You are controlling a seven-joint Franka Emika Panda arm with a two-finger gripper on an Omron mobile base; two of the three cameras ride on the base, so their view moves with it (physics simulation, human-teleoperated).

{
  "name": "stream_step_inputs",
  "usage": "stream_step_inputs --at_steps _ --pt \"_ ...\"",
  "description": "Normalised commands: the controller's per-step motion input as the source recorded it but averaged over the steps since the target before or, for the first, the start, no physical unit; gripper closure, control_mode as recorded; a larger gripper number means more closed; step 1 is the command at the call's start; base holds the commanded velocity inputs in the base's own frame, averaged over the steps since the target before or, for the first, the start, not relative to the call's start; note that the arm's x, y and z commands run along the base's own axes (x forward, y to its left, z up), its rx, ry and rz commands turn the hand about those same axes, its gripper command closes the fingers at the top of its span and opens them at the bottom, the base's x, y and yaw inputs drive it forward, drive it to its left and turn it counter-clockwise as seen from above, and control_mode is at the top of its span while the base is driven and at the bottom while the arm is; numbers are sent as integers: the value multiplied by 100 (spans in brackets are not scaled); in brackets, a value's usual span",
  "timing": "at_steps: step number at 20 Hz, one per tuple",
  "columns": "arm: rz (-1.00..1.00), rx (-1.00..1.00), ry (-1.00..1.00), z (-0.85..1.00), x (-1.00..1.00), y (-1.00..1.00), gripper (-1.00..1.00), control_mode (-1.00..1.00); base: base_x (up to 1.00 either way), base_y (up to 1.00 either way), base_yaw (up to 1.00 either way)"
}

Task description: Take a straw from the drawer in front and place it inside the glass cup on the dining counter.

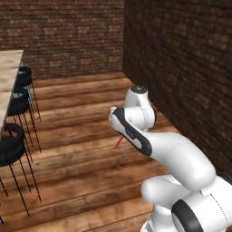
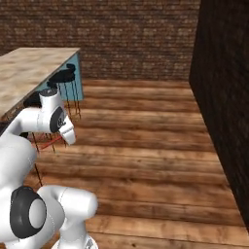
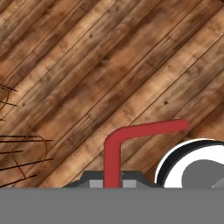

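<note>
Hand view: straw (image 3: 114, 155), red, rising from between the finger tips, bent end kinked off to the right over bare plank floor (image 3: 109, 65). The hand (image 3: 112, 181) is closed tight on the straw's lower part. In the left base view a short red bit of straw shows just below the arm's forearm, out over the floor; in the right base view it pokes out beside the wrist, towards the stools (image 2: 63, 77).

Dining worktop (image 2: 29, 73), beige stone, sits off to the robot's left, stools (image 1: 13, 145) tucked under it. Can't make out the glass cup from here.

Risks, my read: the straw is thin and pinched low, so a swing or a bump could twist it in the grip or let it slide out onto the floor. The arm is folded close and the straw sticks out sideways, so driving near the stools could snag it on a wire leg. The bent end could catch the cup rim on the way in.
</note>
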Motion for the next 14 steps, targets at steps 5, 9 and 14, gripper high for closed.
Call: stream_step_inputs --at_steps 5,9,14 --pt "0 0 0 0 0 0 100 100 100 -39 9" --pt "0 0 0 0 0 0 100 100 100 -34 12" --pt "0 0 0 0 0 0 100 100 100 -32 13"
